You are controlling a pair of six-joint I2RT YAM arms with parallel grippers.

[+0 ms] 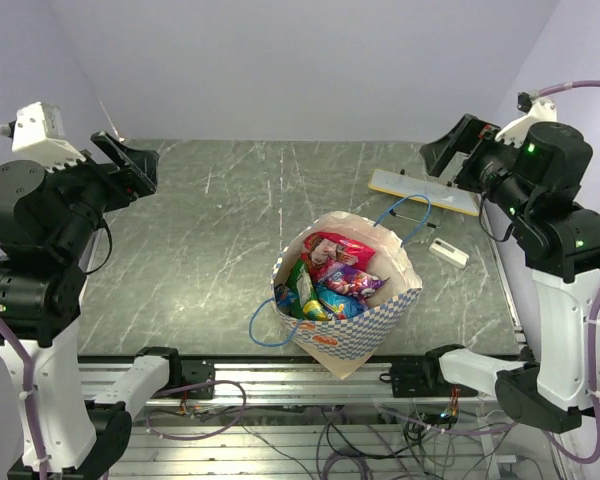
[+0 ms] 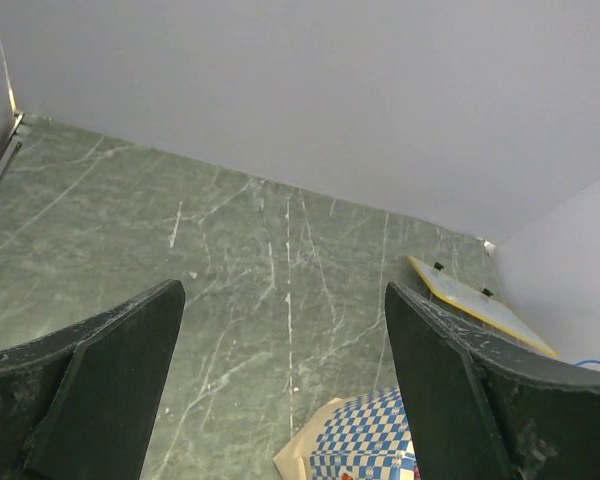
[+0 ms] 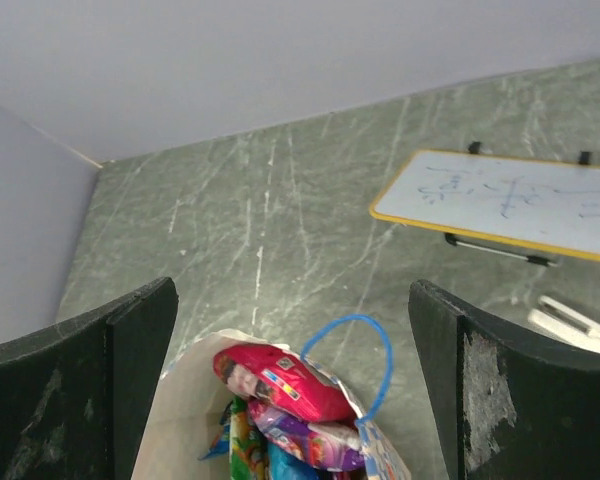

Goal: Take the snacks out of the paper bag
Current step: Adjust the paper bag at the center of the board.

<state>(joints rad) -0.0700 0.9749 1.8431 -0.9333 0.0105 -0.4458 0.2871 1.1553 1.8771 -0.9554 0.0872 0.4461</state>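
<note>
The paper bag (image 1: 365,330), cream inside and blue-and-white checkered outside with blue cord handles, stands open at the middle front of the table. Inside lie the snacks: a red packet (image 1: 337,247), a purple one (image 1: 355,281), a green one (image 1: 300,285) and a blue one (image 1: 342,304). My left gripper (image 1: 130,165) is open and empty, raised at the far left. My right gripper (image 1: 448,152) is open and empty, raised at the far right. The right wrist view shows the bag (image 3: 185,420) with the red packet (image 3: 290,382) below its open fingers. The left wrist view shows the bag's checkered corner (image 2: 365,440).
A white board with a yellow edge (image 1: 423,191) lies at the back right, also in the right wrist view (image 3: 500,200). A small white block (image 1: 448,252) lies right of the bag. The table is dark green marble (image 1: 220,230).
</note>
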